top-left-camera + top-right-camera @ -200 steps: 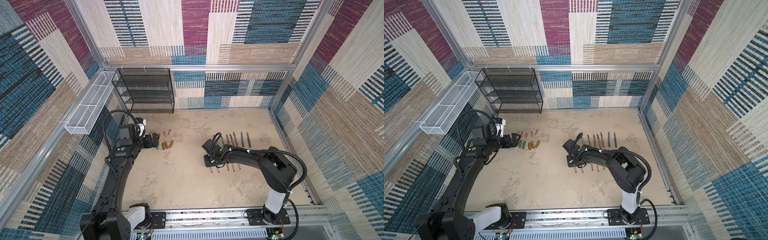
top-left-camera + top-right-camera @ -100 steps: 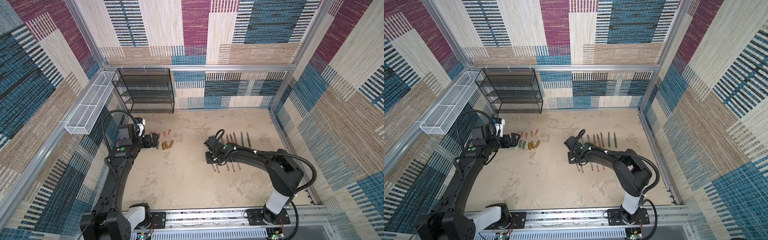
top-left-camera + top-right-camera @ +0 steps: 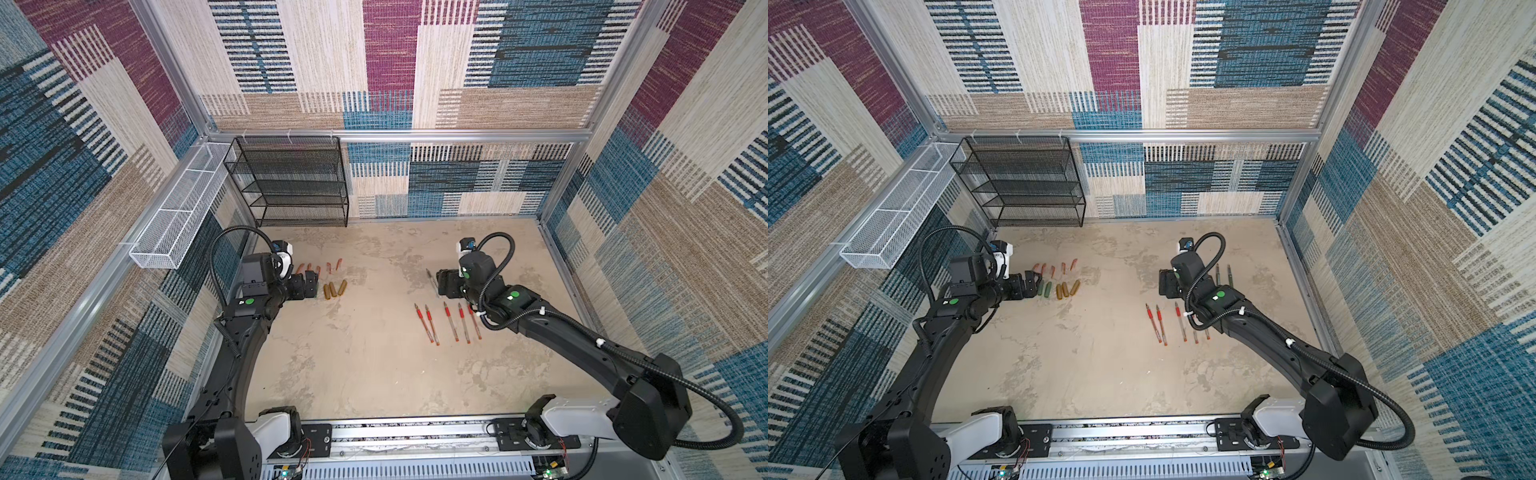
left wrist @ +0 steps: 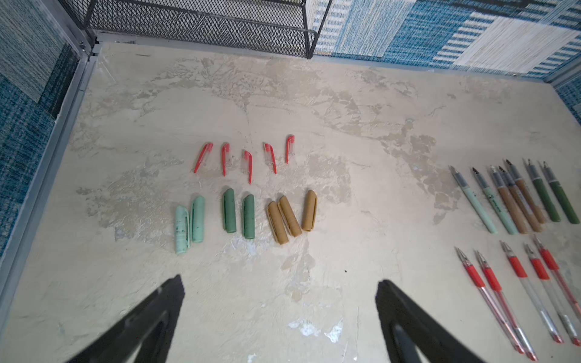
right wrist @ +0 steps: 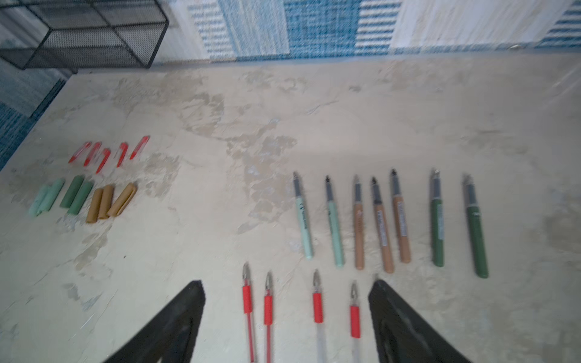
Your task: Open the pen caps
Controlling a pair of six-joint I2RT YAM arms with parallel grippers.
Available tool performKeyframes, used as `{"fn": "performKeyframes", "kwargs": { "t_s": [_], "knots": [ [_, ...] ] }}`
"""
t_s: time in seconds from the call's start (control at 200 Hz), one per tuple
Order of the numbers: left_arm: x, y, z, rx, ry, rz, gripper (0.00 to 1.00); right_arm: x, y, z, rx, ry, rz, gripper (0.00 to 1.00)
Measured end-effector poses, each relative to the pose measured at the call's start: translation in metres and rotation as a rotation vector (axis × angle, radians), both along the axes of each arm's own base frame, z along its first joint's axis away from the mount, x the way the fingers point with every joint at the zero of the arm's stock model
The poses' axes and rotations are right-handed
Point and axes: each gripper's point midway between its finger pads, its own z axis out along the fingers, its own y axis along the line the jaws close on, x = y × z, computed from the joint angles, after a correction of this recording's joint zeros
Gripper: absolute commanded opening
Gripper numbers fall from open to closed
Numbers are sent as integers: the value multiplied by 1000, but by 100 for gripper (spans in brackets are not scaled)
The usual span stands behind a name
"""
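While both arms hung well above the worktop (image 4: 345, 103), the left gripper (image 4: 279, 281) stood wide, nothing between its fingers. The pen caps (image 4: 248, 217) lay loose ahead of it in a row: two mint, two dark green, three brown, with five slim red caps (image 4: 248, 163) just beyond. Right gripper (image 5: 286, 283) likewise spread wide and empty. Five red pens (image 5: 246, 298) lay on the worktop beneath its gap, seven uncapped thick pens (image 5: 380, 226) ahead, caps well off to its side.
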Motion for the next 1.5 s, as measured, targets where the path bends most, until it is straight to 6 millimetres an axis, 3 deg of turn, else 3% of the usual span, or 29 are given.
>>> {"fn": "performKeyframes", "kwargs": {
  "t_s": [0.165,0.321,0.481,0.591,0.811,0.982,1.147,1.307,1.498],
  "knots": [
    [-3,4,-40,38,-1,2,99,-3,-50,6,-34,-129,-102,100],
    [-5,3,-72,57,-50,-16,99,-7,-91,-7,-85,-227,-174,100],
    [-3,0,-94,65,-126,-36,99,-9,-111,-37,-149,-271,-154,100],
    [-5,-1,-111,66,-157,-40,99,-12,-110,-56,-198,-311,-83,100],
    [5,-2,-101,73,-289,-37,99,-15,-132,-78,-232,-376,-82,100],
    [9,1,-117,81,-295,-14,99,-14,-147,-79,-202,-434,-111,100],
    [13,3,-123,86,-306,11,99,-1,-149,-77,-184,-471,-117,100],
    [39,12,-101,94,-342,64,99,18,-151,-76,-176,-493,-119,100],
    [47,24,-104,109,-295,131,99,24,-175,-85,-127,-486,-194,100]
  ]
}}
